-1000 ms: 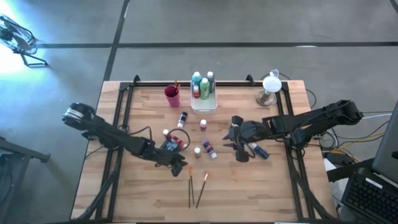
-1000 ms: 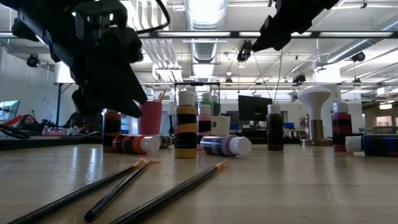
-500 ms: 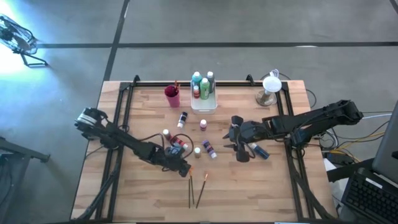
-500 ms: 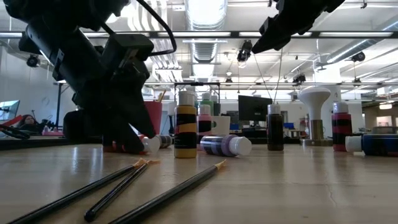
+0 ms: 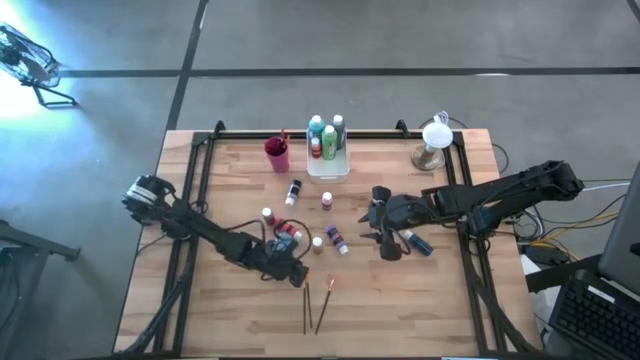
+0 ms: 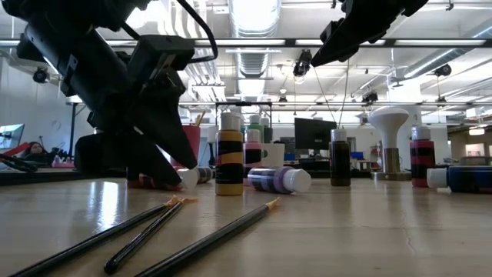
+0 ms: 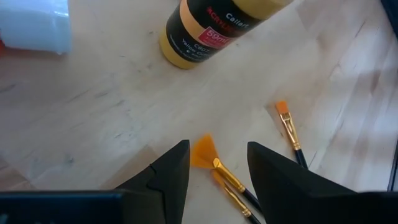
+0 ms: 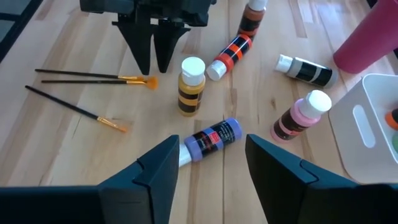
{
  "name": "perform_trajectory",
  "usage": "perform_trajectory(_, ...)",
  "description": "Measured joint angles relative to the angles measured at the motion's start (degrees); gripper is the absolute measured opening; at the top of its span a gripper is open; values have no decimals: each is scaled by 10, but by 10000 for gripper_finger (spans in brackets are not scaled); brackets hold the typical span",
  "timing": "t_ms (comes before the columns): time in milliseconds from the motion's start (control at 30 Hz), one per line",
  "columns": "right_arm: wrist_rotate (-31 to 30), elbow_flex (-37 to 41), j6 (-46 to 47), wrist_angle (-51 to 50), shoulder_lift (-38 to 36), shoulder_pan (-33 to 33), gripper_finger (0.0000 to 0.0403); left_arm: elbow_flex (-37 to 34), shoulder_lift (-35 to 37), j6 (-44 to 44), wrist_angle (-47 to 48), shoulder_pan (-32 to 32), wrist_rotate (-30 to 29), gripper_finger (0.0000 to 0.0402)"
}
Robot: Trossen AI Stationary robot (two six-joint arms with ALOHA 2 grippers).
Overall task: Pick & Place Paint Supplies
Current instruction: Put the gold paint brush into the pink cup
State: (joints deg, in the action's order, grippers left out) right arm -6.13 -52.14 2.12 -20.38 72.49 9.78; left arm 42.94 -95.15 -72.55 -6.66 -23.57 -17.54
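Observation:
Three thin paintbrushes (image 5: pixel 312 305) lie on the wooden table (image 5: pixel 230 320) near its front edge, bristle ends pointing toward the far edge. My left gripper (image 7: pixel 217 146) is open and low over them, one finger on each side of the orange fan-shaped bristles (image 7: pixel 202 152) of one brush. I cannot tell whether it touches the brush. A yellow bottle (image 7: pixel 211 31) stands just beyond. My right gripper (image 8: pixel 211 138) hangs open above the table's middle (image 5: pixel 385 238), over a lying purple bottle (image 8: pixel 208 140), with a blue bottle (image 5: pixel 415 242) lying beside it.
A red bottle (image 5: pixel 285 232), a brown one (image 5: pixel 267 216), a black-and-white one (image 5: pixel 293 190) and a pink one (image 5: pixel 327 200) are scattered mid-table. At the far edge are a white tray (image 5: pixel 328 172) with upright bottles, a magenta cup (image 5: pixel 277 155) and a white lamp (image 5: pixel 433 145).
My left gripper has come down to the table and moved toward the near edge, to the brushes' bristle ends, rolling its wrist as it went. The brushes and bottles have stayed where they were.

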Motion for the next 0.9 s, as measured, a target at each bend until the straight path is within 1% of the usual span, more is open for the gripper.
perform_trajectory(233, 0, 0, -8, 0, 0, 0, 167, 14, -8, -27, 32, -14, -32, 165)
perform_trajectory(367, -1, 0, -8, 0, 0, 0, 172, 34, -33, -29, 32, -17, -32, 165)
perform_trajectory(467, -3, 0, -8, 0, 0, 0, 181, 54, -51, -22, 34, -18, -22, 165)
perform_trajectory(667, -4, 0, -6, 1, 0, 0, 192, 101, -75, -11, 112, -18, -21, 165)
perform_trajectory(900, -5, 0, -6, 1, 0, 0, 178, 111, -82, -11, 128, -18, -34, 165)
